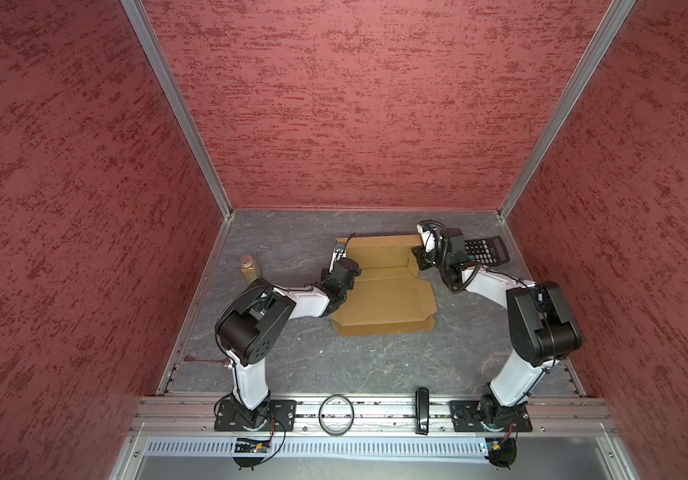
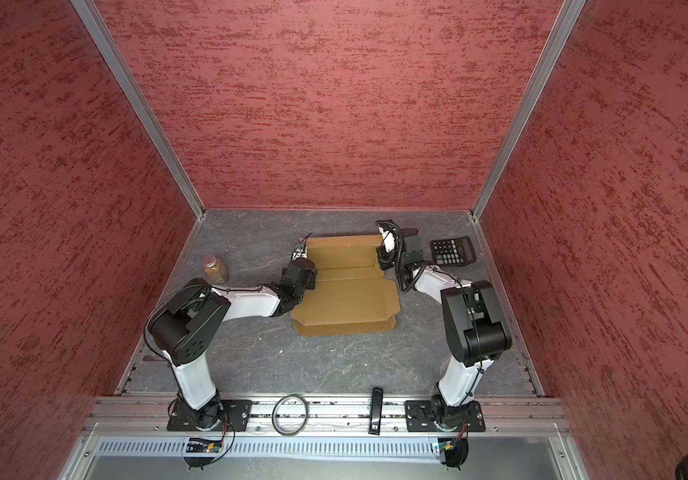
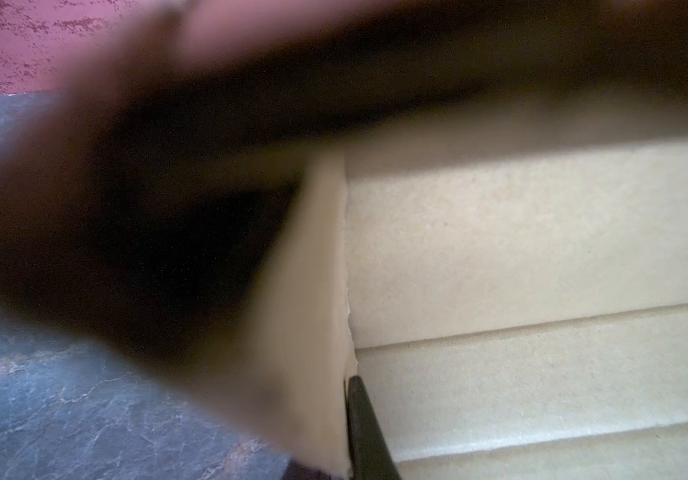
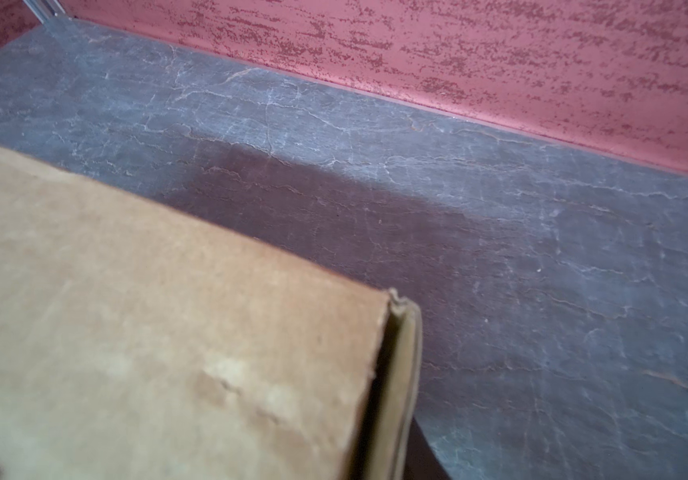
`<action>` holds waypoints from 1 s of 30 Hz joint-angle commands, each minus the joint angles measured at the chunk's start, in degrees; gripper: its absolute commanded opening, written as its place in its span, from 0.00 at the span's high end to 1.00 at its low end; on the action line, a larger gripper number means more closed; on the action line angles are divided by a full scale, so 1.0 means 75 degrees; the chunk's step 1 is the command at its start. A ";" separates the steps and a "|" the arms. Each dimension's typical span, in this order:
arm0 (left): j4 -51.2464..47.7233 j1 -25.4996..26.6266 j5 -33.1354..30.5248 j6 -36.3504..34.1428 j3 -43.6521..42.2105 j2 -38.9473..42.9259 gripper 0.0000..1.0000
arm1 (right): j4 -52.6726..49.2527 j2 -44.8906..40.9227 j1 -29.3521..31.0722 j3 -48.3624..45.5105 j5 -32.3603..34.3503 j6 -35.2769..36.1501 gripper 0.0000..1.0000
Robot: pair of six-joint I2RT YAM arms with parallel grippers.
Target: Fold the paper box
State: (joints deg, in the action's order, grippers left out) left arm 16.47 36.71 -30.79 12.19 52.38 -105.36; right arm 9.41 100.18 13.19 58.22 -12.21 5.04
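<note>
Left wrist view: big dark blurred mass (image 3: 134, 232) right at the lens, can't identify it. Brown corrugated cardboard box (image 3: 521, 249) soft, cut off by the frame edge. My left pincer (image 1: 336, 260): tips hidden under my own wrist in both top views. My right pincer (image 1: 420, 254): jaws part open. Black plastic calculator (image 1: 484, 250) half hidden behind my right wrist in a top view.

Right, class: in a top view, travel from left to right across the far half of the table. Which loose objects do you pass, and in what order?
In a top view: jar → paper box → calculator.
</note>
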 commanded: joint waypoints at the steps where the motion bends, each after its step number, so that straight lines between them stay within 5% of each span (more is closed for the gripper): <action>1: 0.0103 0.0167 0.0378 0.0016 -0.0058 0.0205 0.90 | -0.0036 -0.0077 0.0266 -0.0028 -0.0102 -0.0370 0.67; 4: 0.0125 0.0174 0.0378 0.0039 -0.0069 0.0228 0.90 | 0.0082 -0.0018 0.0297 -0.0054 0.0071 -0.0692 0.66; 22: 0.0060 0.0171 0.0378 0.0097 -0.0123 0.0340 0.90 | 0.0126 0.0078 0.0429 -0.0055 0.0233 -0.0614 1.00; 25: -0.0078 0.0172 0.0333 0.0134 -0.0045 0.0339 0.90 | -0.0032 0.0111 0.0447 0.0029 0.0207 -0.0565 0.98; 30: -0.0281 0.0162 0.0241 0.0295 0.0027 0.0348 0.90 | -0.0122 0.0087 0.0510 0.0086 0.0163 -0.0632 0.80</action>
State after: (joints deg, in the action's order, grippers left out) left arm 15.07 36.97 -30.79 13.61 51.40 -104.01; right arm 10.92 100.29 14.76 57.58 -6.48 0.99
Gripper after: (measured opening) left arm 0.104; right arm 0.182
